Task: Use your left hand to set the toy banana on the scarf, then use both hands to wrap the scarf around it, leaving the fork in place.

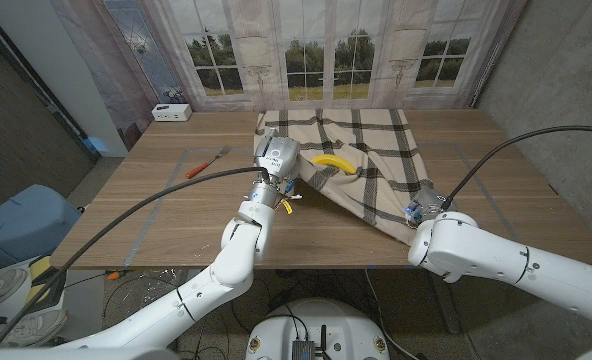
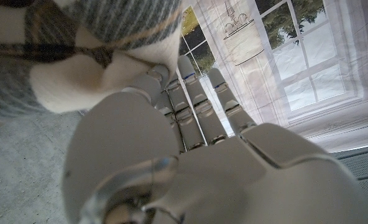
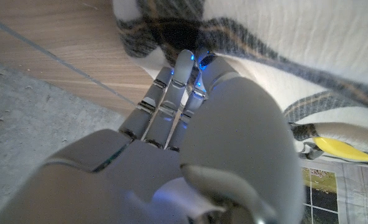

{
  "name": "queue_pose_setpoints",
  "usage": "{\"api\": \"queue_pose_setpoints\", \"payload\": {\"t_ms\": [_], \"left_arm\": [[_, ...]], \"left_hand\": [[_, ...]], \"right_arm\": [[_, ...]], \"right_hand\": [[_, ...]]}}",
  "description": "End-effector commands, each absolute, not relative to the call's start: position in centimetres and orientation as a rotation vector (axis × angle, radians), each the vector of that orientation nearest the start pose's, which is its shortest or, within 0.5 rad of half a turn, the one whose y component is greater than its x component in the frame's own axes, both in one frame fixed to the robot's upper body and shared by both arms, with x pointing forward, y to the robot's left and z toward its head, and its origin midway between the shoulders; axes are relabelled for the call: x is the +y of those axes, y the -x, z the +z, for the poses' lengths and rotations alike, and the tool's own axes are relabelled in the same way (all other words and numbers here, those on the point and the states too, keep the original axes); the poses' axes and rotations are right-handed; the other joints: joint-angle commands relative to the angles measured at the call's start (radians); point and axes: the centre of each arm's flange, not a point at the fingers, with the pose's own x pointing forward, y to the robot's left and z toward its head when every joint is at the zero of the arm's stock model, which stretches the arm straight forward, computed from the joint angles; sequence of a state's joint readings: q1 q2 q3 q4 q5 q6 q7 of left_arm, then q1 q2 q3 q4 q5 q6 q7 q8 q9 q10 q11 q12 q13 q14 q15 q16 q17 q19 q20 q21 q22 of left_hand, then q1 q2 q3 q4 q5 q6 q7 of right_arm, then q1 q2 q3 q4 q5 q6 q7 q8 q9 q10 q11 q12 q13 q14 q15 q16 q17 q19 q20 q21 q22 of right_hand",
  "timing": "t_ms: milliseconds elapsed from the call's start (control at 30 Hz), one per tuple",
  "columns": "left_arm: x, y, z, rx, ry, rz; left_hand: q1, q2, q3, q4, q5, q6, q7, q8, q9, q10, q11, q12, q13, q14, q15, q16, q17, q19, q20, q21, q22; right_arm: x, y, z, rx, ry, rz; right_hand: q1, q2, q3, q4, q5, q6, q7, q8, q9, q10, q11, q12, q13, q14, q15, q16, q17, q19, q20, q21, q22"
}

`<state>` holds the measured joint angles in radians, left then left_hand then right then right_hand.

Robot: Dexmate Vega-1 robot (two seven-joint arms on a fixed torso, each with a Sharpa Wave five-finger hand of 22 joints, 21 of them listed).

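Observation:
A cream scarf (image 1: 371, 150) with dark plaid stripes lies spread across the table's far middle. The yellow toy banana (image 1: 334, 162) rests on it, left of its centre, and also shows in the right wrist view as the banana (image 3: 344, 149). My left hand (image 1: 276, 158) is at the scarf's left edge, and in the left wrist view its fingers (image 2: 190, 93) close on a bunched fold of scarf (image 2: 78, 74). My right hand (image 1: 428, 206) is at the scarf's near right corner, its fingertips (image 3: 187, 62) tucked into a dark fold of scarf (image 3: 165, 31). The orange-handled fork (image 1: 206, 163) lies on bare wood left of the scarf.
A small white box (image 1: 172, 112) stands at the table's far left corner. Grey tape lines (image 1: 161, 200) mark the wood. A blue bin (image 1: 21, 225) sits on the floor beyond the left edge. A curtain and window backdrop stand behind the table.

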<state>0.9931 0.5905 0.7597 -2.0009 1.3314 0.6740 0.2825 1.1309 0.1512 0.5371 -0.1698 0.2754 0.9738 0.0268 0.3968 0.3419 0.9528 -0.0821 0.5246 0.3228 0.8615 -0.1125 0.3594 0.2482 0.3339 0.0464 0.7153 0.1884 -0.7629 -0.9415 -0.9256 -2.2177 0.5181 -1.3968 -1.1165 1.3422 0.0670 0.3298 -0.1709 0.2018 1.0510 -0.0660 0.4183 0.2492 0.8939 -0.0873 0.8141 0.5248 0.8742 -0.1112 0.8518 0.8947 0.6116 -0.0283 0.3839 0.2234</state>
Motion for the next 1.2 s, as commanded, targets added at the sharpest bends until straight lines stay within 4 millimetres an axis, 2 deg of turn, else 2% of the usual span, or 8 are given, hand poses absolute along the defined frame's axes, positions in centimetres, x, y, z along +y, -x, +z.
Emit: {"api": "queue_pose_setpoints", "payload": {"t_ms": [33, 67, 100, 467, 733, 1000, 1200], "left_arm": [[13.3, -48.8, -2.0, -0.877, -1.562, 0.659], [13.3, -48.9, -2.1, -0.873, -1.562, 0.657], [13.3, -48.9, -2.2, -0.869, -1.562, 0.656], [13.9, -48.9, -2.6, -0.867, -1.533, 0.664], [14.6, -48.4, -2.0, -0.902, -1.49, 0.715], [15.5, -47.4, -1.3, -0.954, -1.43, 0.789], [16.2, -46.3, -1.0, -0.98, -1.391, 0.839]], "left_hand": [[-0.007, -0.001, -0.002, 0.004, 0.009, 0.014, 0.0, 0.005, 0.003, 0.076, -0.067, 0.111, 0.2, 0.012, -0.097, 0.0, 0.003, 0.003, -0.003, 0.008, 0.004], [-0.008, -0.001, -0.002, 0.005, 0.01, 0.015, 0.001, 0.005, 0.002, 0.073, -0.067, 0.11, 0.201, 0.012, -0.098, 0.0, 0.003, 0.004, -0.003, 0.008, 0.004], [-0.008, -0.002, -0.001, 0.004, 0.01, 0.014, 0.003, 0.004, 0.002, 0.075, -0.066, 0.111, 0.202, 0.013, -0.098, -0.001, 0.003, 0.004, -0.002, 0.009, 0.004], [-0.008, -0.003, -0.002, 0.002, 0.018, 0.017, 0.004, 0.005, 0.005, 0.074, -0.067, 0.118, 0.215, 0.015, -0.098, -0.002, 0.007, 0.002, -0.004, 0.012, 0.004], [-0.002, -0.005, -0.003, -0.002, 0.023, 0.024, 0.003, 0.005, 0.003, 0.079, -0.066, 0.125, 0.223, 0.026, -0.103, 0.006, 0.014, 0.013, -0.011, 0.019, 0.004], [0.0, -0.009, -0.003, -0.003, 0.031, 0.034, 0.001, 0.009, 0.006, 0.088, -0.069, 0.134, 0.234, 0.047, -0.102, 0.012, 0.017, 0.028, -0.017, 0.029, 0.004], [0.011, -0.013, -0.008, -0.009, 0.037, 0.04, 0.003, 0.011, 0.007, 0.09, -0.071, 0.139, 0.243, 0.05, -0.114, 0.02, 0.03, 0.036, -0.018, 0.036, 0.005]], "right_arm": [[-25.8, -48.9, -12.2, -0.047, 1.176, -0.809], [-25.6, -48.6, -12.2, -0.071, 1.168, -0.819], [-25.5, -48.5, -12.1, -0.098, 1.158, -0.83], [-24.2, -46.4, -10.6, -0.323, 1.104, -0.876], [-23.7, -45.9, -9.9, -0.44, 1.067, -0.903], [-24.0, -45.8, -8.6, -0.515, 1.053, -0.938], [-24.1, -45.8, -7.8, -0.568, 1.05, -0.962]], "right_hand": [[0.01, -0.012, 0.006, 0.002, -0.008, 0.023, 0.008, 0.012, 0.0, 0.061, 0.025, 0.012, 0.009, 0.029, -0.116, -0.009, 0.015, 0.012, 0.011, 0.016, 0.005], [0.01, -0.014, 0.008, 0.002, -0.009, 0.026, 0.01, 0.014, -0.001, 0.064, 0.011, 0.014, 0.011, 0.034, -0.115, -0.013, 0.016, 0.013, 0.014, 0.019, 0.005], [0.009, -0.017, 0.009, 0.002, -0.01, 0.027, 0.01, 0.014, -0.001, 0.067, 0.01, 0.015, 0.014, 0.038, -0.115, -0.016, 0.018, 0.017, 0.015, 0.022, 0.005], [0.005, -0.032, 0.024, 0.003, -0.011, 0.024, 0.021, 0.026, 0.014, 0.068, 0.022, 0.02, 0.035, 0.056, -0.114, -0.041, 0.029, 0.014, 0.023, 0.033, 0.004], [0.0, -0.037, 0.037, 0.003, -0.006, 0.021, 0.029, 0.035, 0.026, 0.058, 0.029, 0.02, 0.05, 0.059, -0.113, -0.058, 0.038, 0.01, 0.026, 0.039, 0.004], [-0.003, -0.039, 0.048, 0.004, 0.0, 0.014, 0.029, 0.039, 0.035, 0.05, 0.026, 0.019, 0.063, 0.065, -0.113, -0.069, 0.046, 0.005, 0.028, 0.043, 0.004], [-0.006, -0.042, 0.056, 0.004, 0.004, 0.009, 0.025, 0.044, 0.044, 0.045, 0.028, 0.02, 0.075, 0.066, -0.114, -0.078, 0.053, 0.001, 0.028, 0.047, 0.004]]}}
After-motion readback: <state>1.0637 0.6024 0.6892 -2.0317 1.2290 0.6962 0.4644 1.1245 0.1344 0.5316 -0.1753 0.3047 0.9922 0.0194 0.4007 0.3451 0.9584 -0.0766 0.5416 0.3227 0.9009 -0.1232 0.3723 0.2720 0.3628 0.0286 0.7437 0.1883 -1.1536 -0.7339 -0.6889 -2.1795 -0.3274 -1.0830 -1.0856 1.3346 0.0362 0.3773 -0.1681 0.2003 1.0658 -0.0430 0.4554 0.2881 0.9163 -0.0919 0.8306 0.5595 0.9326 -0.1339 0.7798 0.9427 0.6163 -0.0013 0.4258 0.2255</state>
